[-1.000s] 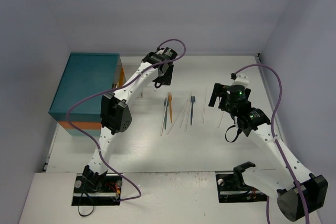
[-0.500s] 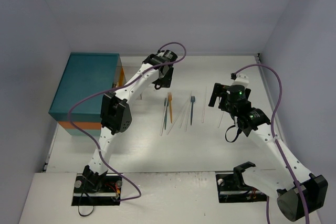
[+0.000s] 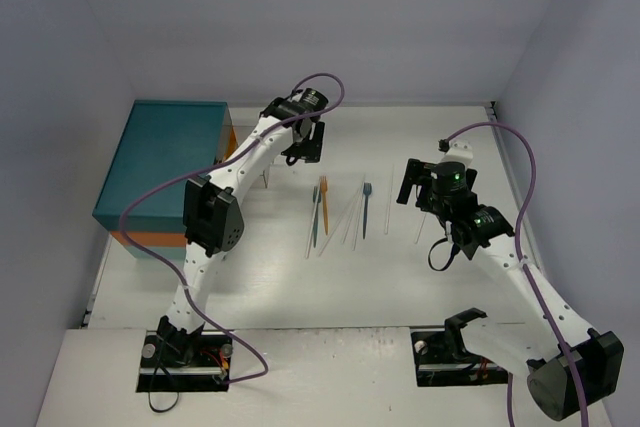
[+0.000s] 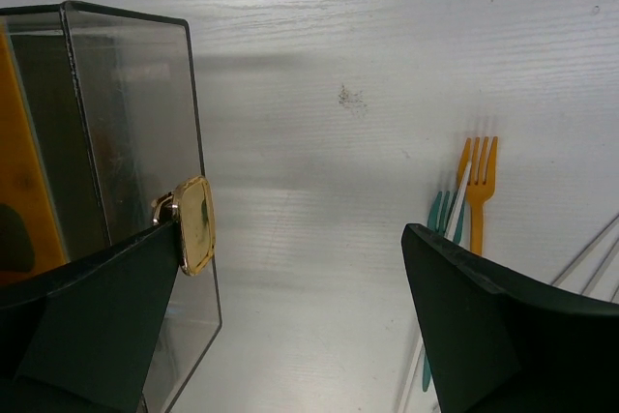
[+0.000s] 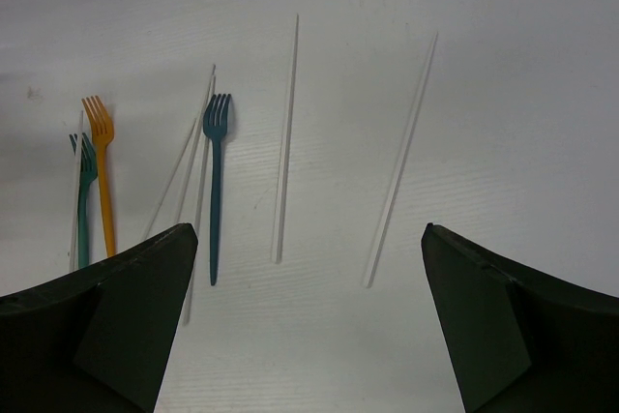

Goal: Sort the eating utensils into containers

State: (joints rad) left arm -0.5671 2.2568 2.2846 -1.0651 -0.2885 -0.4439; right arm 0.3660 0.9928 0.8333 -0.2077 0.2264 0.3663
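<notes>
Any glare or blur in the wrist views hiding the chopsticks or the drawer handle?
Left wrist: gold handle sharp, drawer front see-through with faint reflections. Right wrist: no blur, but pale chopsticks barely contrast with the white table.

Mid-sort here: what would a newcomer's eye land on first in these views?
The big teal chest at the left edge of the table, with the open left claw close by its gold handle. Then the orange fork, blue fork and pale chopsticks lying mid-table, facing the open right claw.

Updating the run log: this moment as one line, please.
left gripper: open, beside gold drawer handle; right gripper: open, near pale thin chopsticks; orange plastic fork: on table
</notes>
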